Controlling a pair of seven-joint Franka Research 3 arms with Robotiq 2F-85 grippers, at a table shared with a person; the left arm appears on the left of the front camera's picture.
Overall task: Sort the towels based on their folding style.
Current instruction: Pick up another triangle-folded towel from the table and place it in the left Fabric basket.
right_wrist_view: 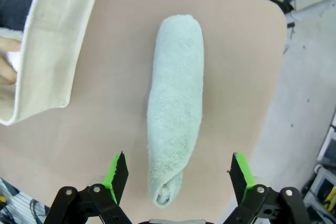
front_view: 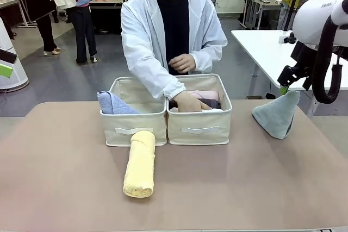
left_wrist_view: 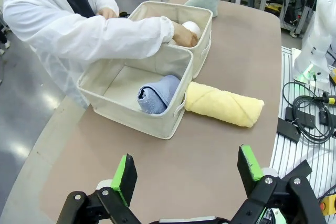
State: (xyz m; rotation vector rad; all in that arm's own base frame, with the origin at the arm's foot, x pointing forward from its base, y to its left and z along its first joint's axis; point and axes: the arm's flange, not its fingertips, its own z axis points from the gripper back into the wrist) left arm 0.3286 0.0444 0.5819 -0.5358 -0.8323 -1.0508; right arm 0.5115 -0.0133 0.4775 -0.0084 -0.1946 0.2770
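Observation:
A pale yellow rolled towel [front_view: 140, 162] [left_wrist_view: 223, 104] lies on the table in front of two cream bins. A light blue towel [front_view: 114, 103] [left_wrist_view: 157, 94] rests in the left bin [front_view: 133, 123]. The right bin [front_view: 199, 124] holds pink [front_view: 204, 95], charcoal [right_wrist_view: 16, 6] and white [left_wrist_view: 191, 27] towels, and a person's hand [front_view: 189, 102] reaches into it. A grey-green cone towel [front_view: 277, 113] [right_wrist_view: 176, 108] stands at the right. My right gripper [right_wrist_view: 178, 170] hangs open just above it, one finger on either side. My left gripper [left_wrist_view: 186, 174] is open and empty, back from the bins.
The person in a white coat [front_view: 147, 36] stands at the far side, leaning over the bins. A white table [front_view: 272, 52] is behind on the right. Cables and a black box [left_wrist_view: 304, 119] lie beside the table in the left wrist view.

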